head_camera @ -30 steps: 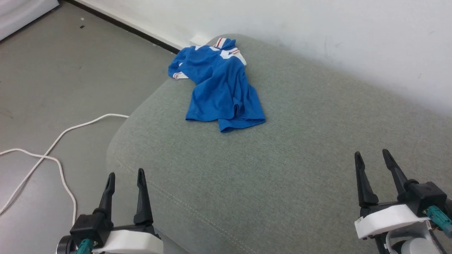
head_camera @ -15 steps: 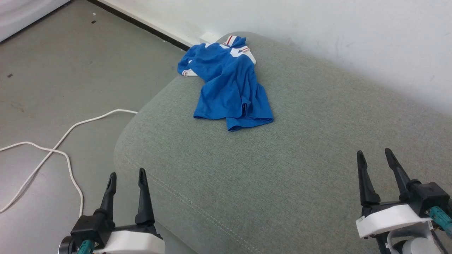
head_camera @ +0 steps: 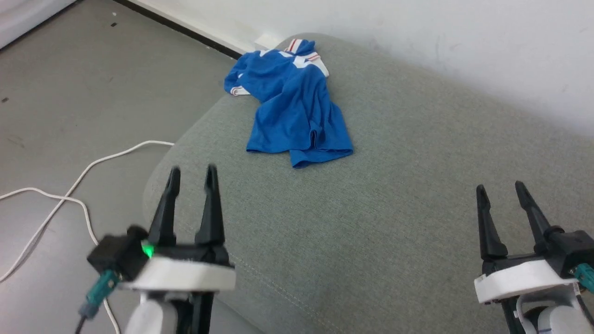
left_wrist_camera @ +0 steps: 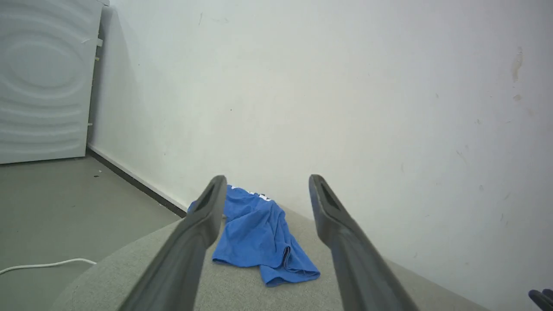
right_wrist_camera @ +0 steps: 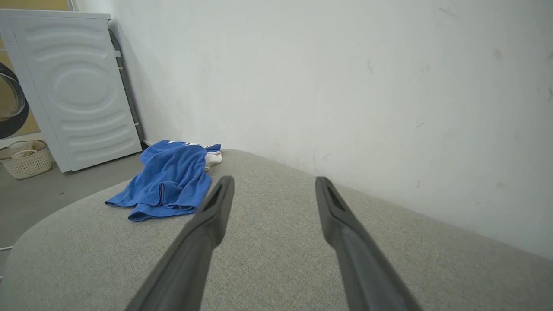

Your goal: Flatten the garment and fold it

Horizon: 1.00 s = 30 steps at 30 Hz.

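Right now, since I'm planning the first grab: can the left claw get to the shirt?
Probably yes: the left claw is open, aimed at the shirt, with bare cushion between them, though the shirt lies far off.

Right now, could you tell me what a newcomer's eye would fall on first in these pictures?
The crumpled blue garment stands out first, bunched at the far left corner of the grey cushion, close to the white wall. Next come the two open hands in the foreground, the left hand over the cushion's near edge and the right hand at the lower right, both apart from the garment.
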Motion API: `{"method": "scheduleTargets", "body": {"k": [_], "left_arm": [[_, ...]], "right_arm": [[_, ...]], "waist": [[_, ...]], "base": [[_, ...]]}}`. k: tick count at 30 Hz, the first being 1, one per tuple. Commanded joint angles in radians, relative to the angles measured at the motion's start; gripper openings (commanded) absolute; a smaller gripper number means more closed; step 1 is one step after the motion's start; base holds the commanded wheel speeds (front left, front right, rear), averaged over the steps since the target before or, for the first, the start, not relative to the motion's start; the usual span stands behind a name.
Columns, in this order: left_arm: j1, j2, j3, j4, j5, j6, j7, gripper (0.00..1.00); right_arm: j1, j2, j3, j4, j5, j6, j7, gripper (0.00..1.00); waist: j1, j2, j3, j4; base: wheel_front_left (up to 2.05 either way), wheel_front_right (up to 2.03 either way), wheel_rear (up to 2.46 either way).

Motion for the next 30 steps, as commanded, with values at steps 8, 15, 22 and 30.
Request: {"method": "scheduleTargets", "body": {"k": [8, 15, 22, 30], "left_arm": [[-0.316, 0.009, 0.014, -0.091, 0.015, 0.058, 0.156, 1.00], [-0.599, 0.101, 0.067, 0.002, 0.027, 0.103, 0.373, 1.00], [-0.786, 0.228, 0.100, 0.168, 0.027, 0.074, 0.522, 1.00], [-0.859, 0.314, 0.085, 0.271, 0.003, -0.003, 0.628, 1.00]], "right_arm": [[-0.033, -0.035, 0.018, -0.188, -0.042, -0.002, 0.121, 1.00], [-0.062, -0.119, 0.043, -0.339, -0.016, -0.002, 0.216, 1.00], [-0.096, -0.175, 0.070, -0.434, 0.008, -0.002, 0.278, 1.00], [-0.136, -0.247, 0.083, -0.514, 0.035, -0.002, 0.328, 1.00]], "waist": [[0.0000, 0.0000, 0.135, -0.072], [0.0000, 0.0000, 0.242, -0.143], [0.0000, 0.0000, 0.360, -0.215], [0.0000, 0.0000, 0.483, -0.282]], "base": [[0.00, 0.00, 0.00], [0.00, 0.00, 0.00], [0.00, 0.00, 0.00], [0.00, 0.00, 0.00]]}}
